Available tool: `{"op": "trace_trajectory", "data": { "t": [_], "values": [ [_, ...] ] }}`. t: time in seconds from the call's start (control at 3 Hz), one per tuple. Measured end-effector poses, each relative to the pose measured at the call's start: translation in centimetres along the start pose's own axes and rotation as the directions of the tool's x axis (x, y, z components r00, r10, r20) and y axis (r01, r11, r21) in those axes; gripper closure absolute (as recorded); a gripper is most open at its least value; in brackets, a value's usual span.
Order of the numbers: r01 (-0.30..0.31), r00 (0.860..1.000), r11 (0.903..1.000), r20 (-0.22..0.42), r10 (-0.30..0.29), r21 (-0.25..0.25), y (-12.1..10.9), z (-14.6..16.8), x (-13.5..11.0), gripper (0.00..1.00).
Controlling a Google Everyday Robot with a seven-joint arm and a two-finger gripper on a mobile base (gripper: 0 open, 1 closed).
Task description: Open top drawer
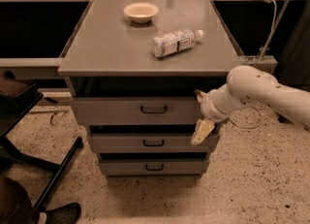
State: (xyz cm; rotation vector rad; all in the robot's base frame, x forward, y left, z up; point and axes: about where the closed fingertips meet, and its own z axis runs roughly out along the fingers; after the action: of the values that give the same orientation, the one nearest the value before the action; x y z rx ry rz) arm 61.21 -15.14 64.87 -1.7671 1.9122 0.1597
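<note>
The top drawer (135,110) is the widest of three grey drawers under the grey cabinet top (101,48). Its black loop handle (154,109) sits at the centre of the front. The drawer front stands a little forward of the cabinet, with a dark gap above it. My gripper (200,121) hangs at the drawer's right front corner, well right of the handle, on the white arm (252,89) that comes in from the right. One pale finger (201,132) points down over the middle drawer (150,142).
A cream bowl (141,12) and a lying plastic bottle (174,42) rest on the cabinet top. The narrowest drawer (154,167) is lowest. A black chair base (43,169) stands at the left on speckled floor. A cable (271,29) hangs at the right.
</note>
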Motion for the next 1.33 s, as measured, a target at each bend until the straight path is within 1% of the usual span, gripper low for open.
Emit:
{"op": "trace_trajectory", "data": {
  "t": [0.33,0.67,1.0,1.33],
  "values": [
    [-0.002,1.000,0.9993,0.016,0.003,-0.036,1.5,-0.4,-0.2,0.00],
    [-0.002,1.000,0.9993,0.016,0.003,-0.037,1.5,-0.4,-0.2,0.00],
    [-0.003,1.000,0.9978,0.002,0.004,-0.067,1.7,-0.3,-0.6,0.00],
    [-0.001,1.000,0.9936,-0.023,-0.001,-0.113,2.8,-0.5,-0.8,0.00]
  ]
}}
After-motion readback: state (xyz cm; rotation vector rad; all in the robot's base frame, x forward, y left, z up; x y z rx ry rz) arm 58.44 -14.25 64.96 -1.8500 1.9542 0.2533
